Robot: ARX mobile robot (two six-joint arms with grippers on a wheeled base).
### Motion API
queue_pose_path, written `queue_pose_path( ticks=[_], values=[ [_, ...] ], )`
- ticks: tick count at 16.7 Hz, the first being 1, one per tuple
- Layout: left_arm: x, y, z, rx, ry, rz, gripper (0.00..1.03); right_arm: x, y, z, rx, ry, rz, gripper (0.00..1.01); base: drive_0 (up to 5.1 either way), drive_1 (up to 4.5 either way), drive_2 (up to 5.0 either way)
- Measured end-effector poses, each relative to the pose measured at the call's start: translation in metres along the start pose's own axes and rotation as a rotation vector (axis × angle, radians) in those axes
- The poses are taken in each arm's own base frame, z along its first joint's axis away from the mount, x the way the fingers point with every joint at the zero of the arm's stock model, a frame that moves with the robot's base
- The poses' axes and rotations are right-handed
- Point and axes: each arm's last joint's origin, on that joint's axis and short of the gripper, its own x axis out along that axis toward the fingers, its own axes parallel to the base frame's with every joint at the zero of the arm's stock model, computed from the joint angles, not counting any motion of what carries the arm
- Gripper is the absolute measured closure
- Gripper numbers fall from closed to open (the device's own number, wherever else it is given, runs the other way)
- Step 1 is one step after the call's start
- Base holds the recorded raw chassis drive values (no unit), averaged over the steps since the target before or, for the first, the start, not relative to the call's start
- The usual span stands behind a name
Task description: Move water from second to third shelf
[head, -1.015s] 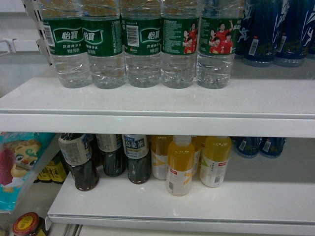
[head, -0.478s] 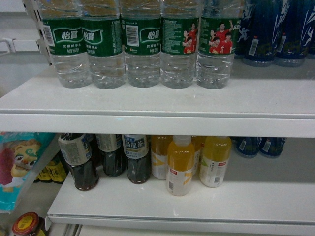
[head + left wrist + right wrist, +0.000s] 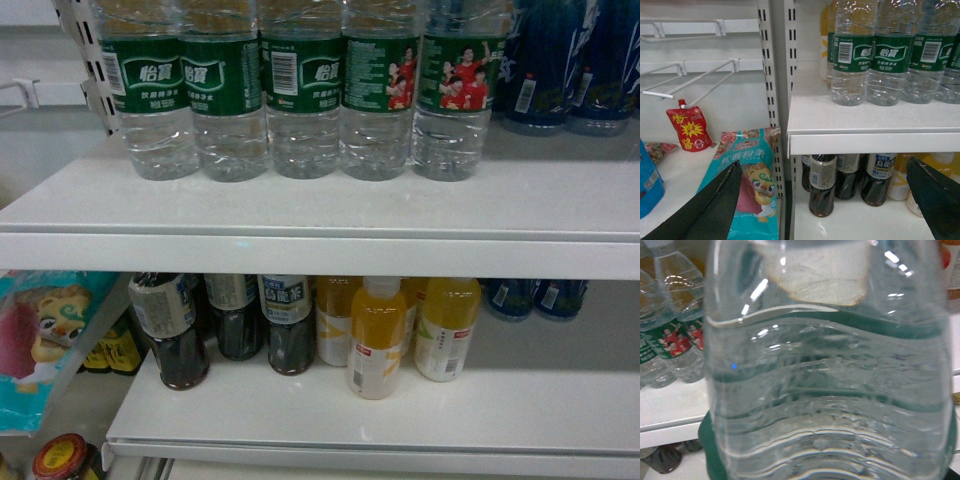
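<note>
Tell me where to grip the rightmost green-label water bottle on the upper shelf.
Grip the rightmost water bottle around its ribbed clear body below the green label, probably from the front: another bottle stands close on its left and dark blue bottles on its right.

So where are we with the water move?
Nothing visibly placed yet. One water bottle fills the right wrist view, probably gripped, though no fingers show. Five bottles stand on the upper shelf; left gripper open, idle. Placement remains.
</note>
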Motion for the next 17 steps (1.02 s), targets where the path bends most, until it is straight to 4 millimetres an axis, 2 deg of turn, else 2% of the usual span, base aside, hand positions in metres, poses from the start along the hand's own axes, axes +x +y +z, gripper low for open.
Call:
queue_pose_path(
  ticks=[17],
  values=[
    [0.0,0.0001,0.0002,0.0,-0.002,0.003,0.05,-0.0001,0.0017,-0.0001,-0.001,0.004,0.031,0.58,0.0,0.0,0.0]
  ],
)
